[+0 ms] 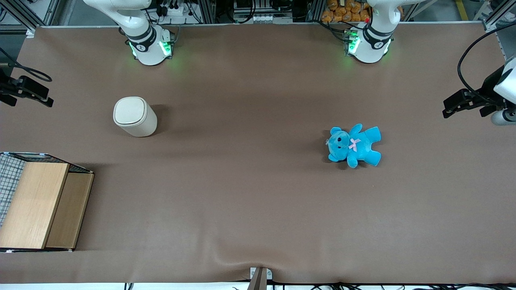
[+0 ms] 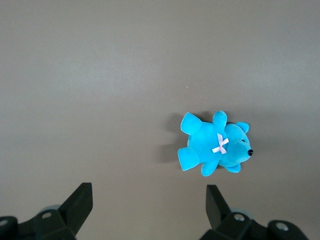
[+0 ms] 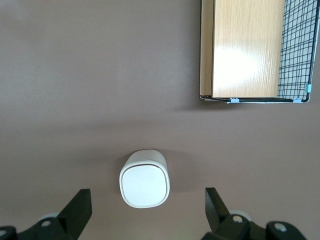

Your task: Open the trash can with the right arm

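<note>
The trash can (image 1: 135, 117) is a small cream-white bin standing upright on the brown table, its flip lid shut. In the right wrist view the trash can (image 3: 145, 178) shows from above, far below the gripper, between the two black fingers. My right gripper (image 3: 147, 192) is open and empty, its fingers wide apart. In the front view the gripper (image 1: 29, 96) hangs high above the working arm's end of the table, well apart from the bin and touching nothing.
A wooden box with wire mesh (image 1: 36, 205) stands nearer the front camera than the bin, at the working arm's end; it also shows in the right wrist view (image 3: 245, 50). A blue teddy (image 1: 354, 145) lies toward the parked arm's end.
</note>
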Controlling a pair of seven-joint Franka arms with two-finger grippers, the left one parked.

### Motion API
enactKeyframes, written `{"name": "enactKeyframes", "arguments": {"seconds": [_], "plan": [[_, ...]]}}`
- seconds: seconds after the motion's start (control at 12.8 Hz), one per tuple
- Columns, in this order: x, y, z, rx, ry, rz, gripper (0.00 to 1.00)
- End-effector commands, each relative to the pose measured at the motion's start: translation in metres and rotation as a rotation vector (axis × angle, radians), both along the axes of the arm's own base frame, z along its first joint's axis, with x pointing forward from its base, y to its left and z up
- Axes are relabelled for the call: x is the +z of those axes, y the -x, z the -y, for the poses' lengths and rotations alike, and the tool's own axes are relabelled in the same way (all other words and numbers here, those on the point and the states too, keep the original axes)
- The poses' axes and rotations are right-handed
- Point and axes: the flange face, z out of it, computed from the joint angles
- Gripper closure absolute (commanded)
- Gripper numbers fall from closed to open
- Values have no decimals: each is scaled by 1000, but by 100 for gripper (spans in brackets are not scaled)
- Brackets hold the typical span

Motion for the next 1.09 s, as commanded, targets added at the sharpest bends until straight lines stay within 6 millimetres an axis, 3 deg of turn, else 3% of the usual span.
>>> {"name": "enactKeyframes", "arguments": {"seconds": [0.0,0.39,0.7,1.02], "plan": [[1,-3,0,-3,-18,6,0],[-3,-5,-2,0,-17,-1,0],[-22,-11,-1,-5,-20,-49,0],[-47,-1,-6,-2,-28,-130,0]]}}
